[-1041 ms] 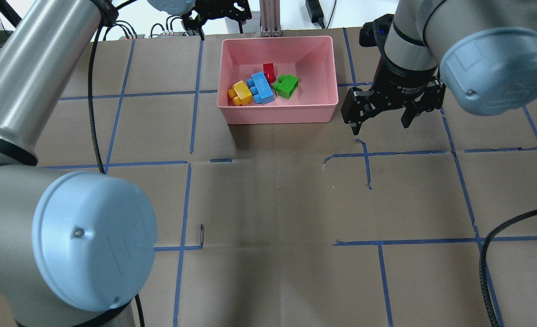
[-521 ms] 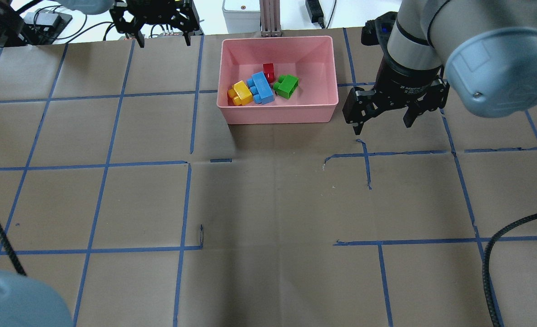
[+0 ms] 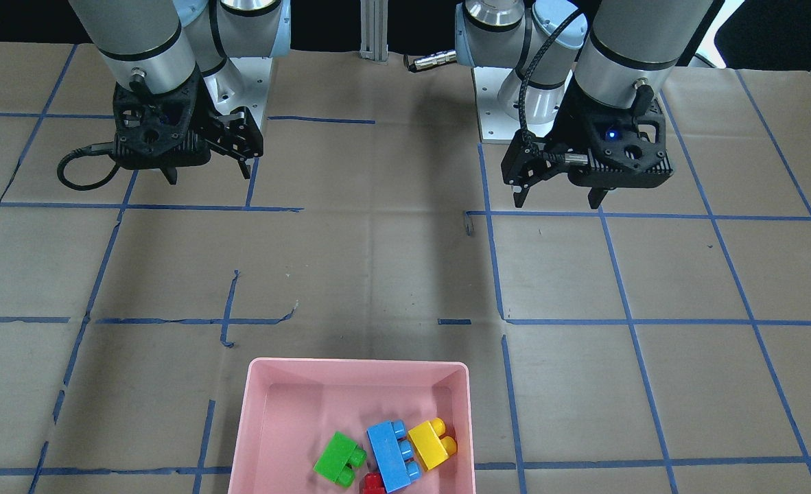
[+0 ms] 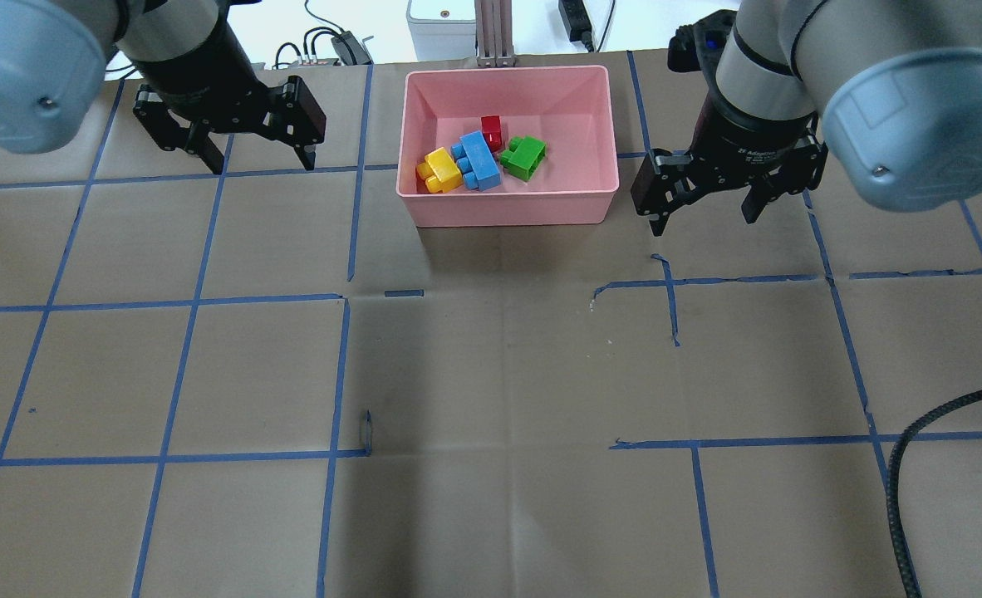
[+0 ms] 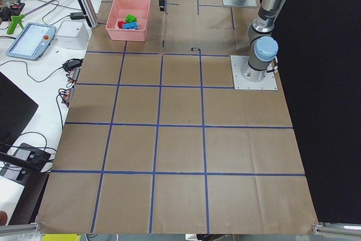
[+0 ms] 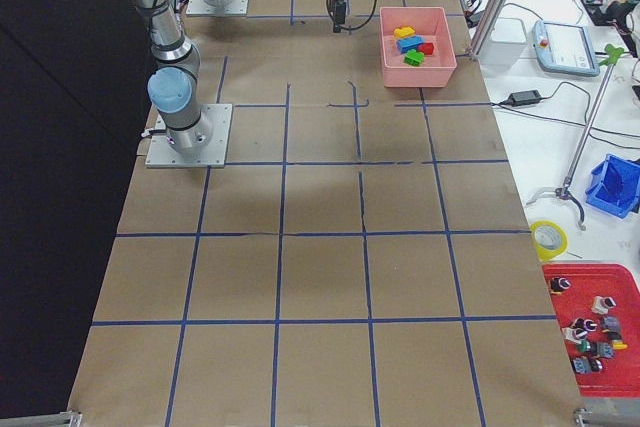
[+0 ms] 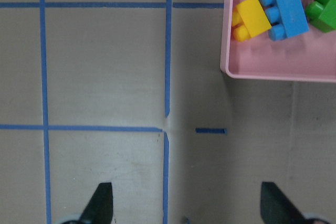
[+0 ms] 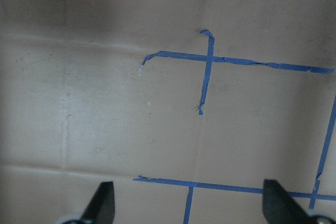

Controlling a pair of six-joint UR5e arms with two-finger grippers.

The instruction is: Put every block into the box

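The table (image 4: 491, 374), covered with brown paper and a grid of blue tape, takes up most of each view. Over it hang the 2 arms. The left gripper (image 4: 262, 162) hovers to the left of the box, clearly apart from it, its jaws spread wide with nothing between them. The right gripper (image 4: 703, 220) hovers high above the table, nearer the robot than the box, its jaws also wide apart and empty. Both wrist views show only bare paper between the fingers.

The pink box (image 4: 508, 212) stands at the far middle of the table. All 4 blocks lie inside it. The blue block (image 4: 476, 162) is in the middle. The yellow block (image 4: 441, 169) touches its left side. The green block (image 4: 524, 157) is just beside it on the right. The small red block (image 4: 491, 131) stands at its far end, probably touching it, though no view shows this clearly.

In my judgement the task is finished. I find no block outside the box, so nothing is left to pick.
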